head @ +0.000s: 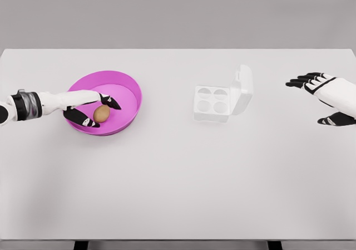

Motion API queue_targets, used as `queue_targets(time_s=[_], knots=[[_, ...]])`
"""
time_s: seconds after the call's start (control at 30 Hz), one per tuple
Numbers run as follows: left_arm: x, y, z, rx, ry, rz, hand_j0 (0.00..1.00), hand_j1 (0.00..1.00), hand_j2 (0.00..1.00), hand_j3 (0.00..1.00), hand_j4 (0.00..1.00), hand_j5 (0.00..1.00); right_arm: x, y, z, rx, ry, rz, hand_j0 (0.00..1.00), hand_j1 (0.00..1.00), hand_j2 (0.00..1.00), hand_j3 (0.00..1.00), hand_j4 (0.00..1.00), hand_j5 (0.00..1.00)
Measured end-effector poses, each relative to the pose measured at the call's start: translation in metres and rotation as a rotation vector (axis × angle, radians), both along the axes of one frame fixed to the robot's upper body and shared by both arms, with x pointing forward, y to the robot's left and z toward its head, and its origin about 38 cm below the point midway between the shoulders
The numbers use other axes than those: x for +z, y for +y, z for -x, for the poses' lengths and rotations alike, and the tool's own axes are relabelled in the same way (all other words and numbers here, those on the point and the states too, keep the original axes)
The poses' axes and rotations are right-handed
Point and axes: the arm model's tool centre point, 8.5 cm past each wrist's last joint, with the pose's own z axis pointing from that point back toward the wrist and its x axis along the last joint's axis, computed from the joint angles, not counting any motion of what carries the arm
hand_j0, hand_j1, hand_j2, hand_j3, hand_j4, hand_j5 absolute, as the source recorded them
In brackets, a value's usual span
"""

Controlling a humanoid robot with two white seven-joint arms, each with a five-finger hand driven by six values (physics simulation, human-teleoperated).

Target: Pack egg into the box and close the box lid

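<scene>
A brown egg (102, 113) lies inside a magenta bowl (127, 84) at the left of the white table. My left hand (95, 110) reaches into the bowl from the left, its thumb and fingers spread on either side of the egg, close to it but not closed on it. A white egg box (211, 103) with several empty cups stands near the table's middle, its lid (243, 89) standing open on the right side. My right hand (322, 97) hovers open at the far right, well away from the box.
The white table (178, 194) stretches wide in front of the bowl and box. Its front edge runs along the bottom of the view.
</scene>
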Motion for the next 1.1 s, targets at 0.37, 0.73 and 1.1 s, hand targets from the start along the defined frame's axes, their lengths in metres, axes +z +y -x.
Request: queue_targets(time_s=[0.37, 0.73, 1.1], knots=[[0.0003, -0.0001, 0.0003, -0.004, -0.002, 0.001, 0.61, 0.61, 0.61, 0.61, 0.61, 0.61, -0.0004, -0.0006, -0.0001, -0.002, 0.001, 0.001, 1.00, 1.00, 1.00, 1.00, 1.00, 1.00], [0.0030, -0.0002, -0.0012, -0.003, -0.008, 0.000, 0.53, 0.53, 0.53, 0.53, 0.53, 0.53, -0.0004, -0.0011, -0.0001, -0.003, 0.002, 0.002, 1.00, 1.00, 1.00, 1.00, 1.00, 1.00], [0.0088, -0.0019, -0.0033, -0.005, -0.021, 0.004, 0.49, 0.49, 0.49, 0.49, 0.49, 0.49, 0.0000, -0.0026, -0.0002, -0.007, 0.001, 0.001, 1.00, 1.00, 1.00, 1.00, 1.00, 1.00]])
